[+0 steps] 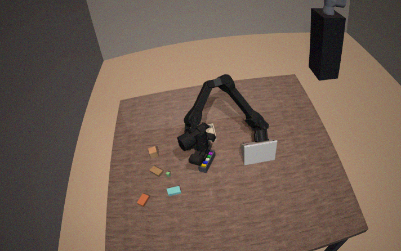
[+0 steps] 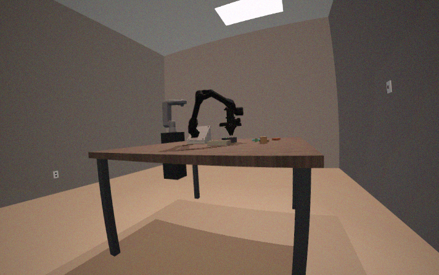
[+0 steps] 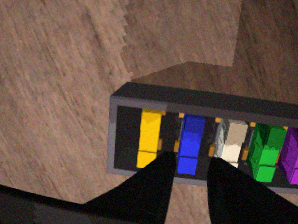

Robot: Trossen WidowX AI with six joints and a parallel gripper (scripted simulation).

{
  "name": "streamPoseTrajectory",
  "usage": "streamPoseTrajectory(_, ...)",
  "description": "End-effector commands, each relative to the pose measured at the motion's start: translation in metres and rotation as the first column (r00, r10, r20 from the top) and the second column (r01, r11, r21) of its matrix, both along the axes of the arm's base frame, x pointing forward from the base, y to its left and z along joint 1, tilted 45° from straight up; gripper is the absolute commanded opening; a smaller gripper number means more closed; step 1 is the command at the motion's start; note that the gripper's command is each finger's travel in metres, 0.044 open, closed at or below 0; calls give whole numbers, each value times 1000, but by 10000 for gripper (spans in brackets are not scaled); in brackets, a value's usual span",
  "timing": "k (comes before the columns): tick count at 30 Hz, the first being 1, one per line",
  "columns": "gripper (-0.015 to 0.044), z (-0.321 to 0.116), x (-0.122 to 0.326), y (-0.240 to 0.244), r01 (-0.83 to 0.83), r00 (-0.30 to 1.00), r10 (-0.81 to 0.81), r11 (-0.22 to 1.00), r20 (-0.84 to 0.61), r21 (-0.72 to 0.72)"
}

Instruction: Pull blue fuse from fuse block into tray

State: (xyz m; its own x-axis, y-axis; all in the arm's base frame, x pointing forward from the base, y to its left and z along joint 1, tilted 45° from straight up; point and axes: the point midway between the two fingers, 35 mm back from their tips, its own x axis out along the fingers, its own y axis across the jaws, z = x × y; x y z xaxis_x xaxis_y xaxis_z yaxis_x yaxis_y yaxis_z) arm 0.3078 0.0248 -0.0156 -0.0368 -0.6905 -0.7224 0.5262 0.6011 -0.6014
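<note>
Table (image 1: 266, 201) (image 2: 207, 158) is presenting a brown wood-grain top with straight edges and square-cut sides. Black jointed arm (image 1: 217, 83) (image 2: 210, 92) is arching over it, its elbow reaching toward the far edge in the top view. Pale grey slanted panel (image 1: 260, 153) (image 2: 200, 134) is standing beside the arm's base, toward the right edge. Shallow cream tray (image 1: 214, 130) (image 2: 218, 142) is resting flat, partly hidden under the arm in the top view. Gripper (image 1: 205, 154) (image 2: 231, 134) (image 3: 190, 164) is pointing down above the fuse block (image 1: 206, 170) (image 2: 233, 139) (image 3: 200, 100); its tapered matt-black jaws are standing slightly spread, pinching nothing.

The block, a dark grey oblong housing with a raised rim, is lying between the left and right edges, its long axis running obliquely between the near and far edges. Blue fuse (image 1: 205, 162) (image 3: 192, 142) is sitting in the block between yellow fuse (image 1: 202, 167) (image 3: 150, 137) and white fuse (image 1: 207, 159) (image 3: 235, 140). Its top face is extending crosswise to the block, the long axis running nearly up and down the wrist view, its upper end leaning slightly right. The fuse is showing a smooth, saturated surface, narrow rectangular form and a crosswise line near its lower end.
</note>
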Motion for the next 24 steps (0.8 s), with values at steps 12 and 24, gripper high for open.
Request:
streamPoseTrajectory(12, 74, -8, -1, -9, -4, 1000, 4, 1000, -3, -5)
streamPoseTrajectory(24, 74, -14, -1, -15, -4, 1000, 4, 1000, -3, -5)
